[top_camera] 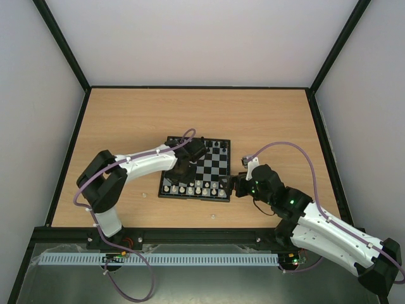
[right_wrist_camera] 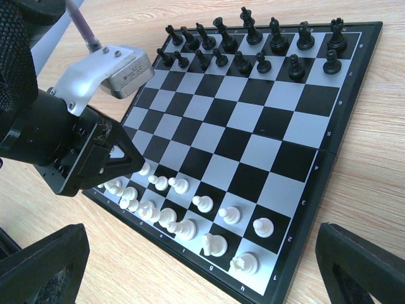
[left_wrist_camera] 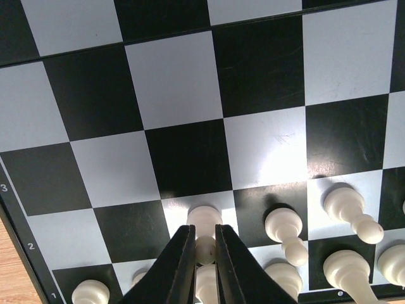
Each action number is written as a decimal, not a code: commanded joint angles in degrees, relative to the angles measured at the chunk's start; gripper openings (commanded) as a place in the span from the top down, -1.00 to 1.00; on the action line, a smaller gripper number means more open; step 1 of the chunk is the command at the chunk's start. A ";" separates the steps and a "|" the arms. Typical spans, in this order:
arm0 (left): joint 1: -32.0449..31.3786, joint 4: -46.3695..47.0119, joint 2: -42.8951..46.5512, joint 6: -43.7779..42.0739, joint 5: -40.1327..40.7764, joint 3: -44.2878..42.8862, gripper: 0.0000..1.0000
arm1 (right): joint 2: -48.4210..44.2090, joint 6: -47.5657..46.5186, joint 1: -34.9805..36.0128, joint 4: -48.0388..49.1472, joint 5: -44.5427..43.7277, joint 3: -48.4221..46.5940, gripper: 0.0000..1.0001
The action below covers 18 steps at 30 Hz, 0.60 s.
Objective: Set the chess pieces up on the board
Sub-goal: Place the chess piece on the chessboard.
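The board (top_camera: 193,197) lies mid-table, also seen in the right wrist view (right_wrist_camera: 330,142). Black chess pieces (right_wrist_camera: 253,47) stand in its two far rows and white ones (right_wrist_camera: 190,215) in its two near rows. My left gripper (top_camera: 183,170) is low over the board's near-left part. In the left wrist view it (left_wrist_camera: 204,244) is shut on the head of a white pawn (left_wrist_camera: 204,220) whose base rests on a pale second-row square. My right gripper (top_camera: 239,183) is open and empty beside the board's near-right corner, its fingers (right_wrist_camera: 44,266) spread wide.
Two tiny pale bits lie off the board on the wooden table, one to its left (top_camera: 144,194) and one in front of it (top_camera: 213,216). Black-framed pale walls enclose the table. The left arm (right_wrist_camera: 57,139) fills the left of the right wrist view.
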<state>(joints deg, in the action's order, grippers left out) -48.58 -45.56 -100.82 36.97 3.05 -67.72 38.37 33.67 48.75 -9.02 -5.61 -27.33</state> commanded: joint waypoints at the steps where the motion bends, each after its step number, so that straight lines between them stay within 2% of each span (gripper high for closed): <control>1: -0.21 -0.71 -0.97 -0.34 0.03 -1.53 0.71 | -0.23 0.08 0.03 0.03 0.15 0.67 -0.97; 6: -0.30 -1.70 0.35 -0.04 0.08 -1.77 0.50 | -0.23 0.08 -0.02 0.05 0.29 0.77 -0.97; 12: -0.82 -5.08 5.51 1.22 4.04 -4.18 0.28 | -0.09 0.07 0.01 0.09 0.50 0.72 -0.97; 16: -0.74 -6.96 10.44 2.60 5.74 -3.89 0.01 | -0.05 0.08 0.03 0.14 0.46 0.78 -0.97; 18: -0.69 -7.27 14.72 3.52 5.82 -2.37 -0.21 | -0.05 0.08 0.03 0.10 0.42 0.78 -0.97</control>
<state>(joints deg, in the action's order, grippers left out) -49.12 -49.15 -93.06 38.39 6.66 -70.32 38.37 33.67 48.75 -8.99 -5.32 -27.31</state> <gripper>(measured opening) 0.531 0.986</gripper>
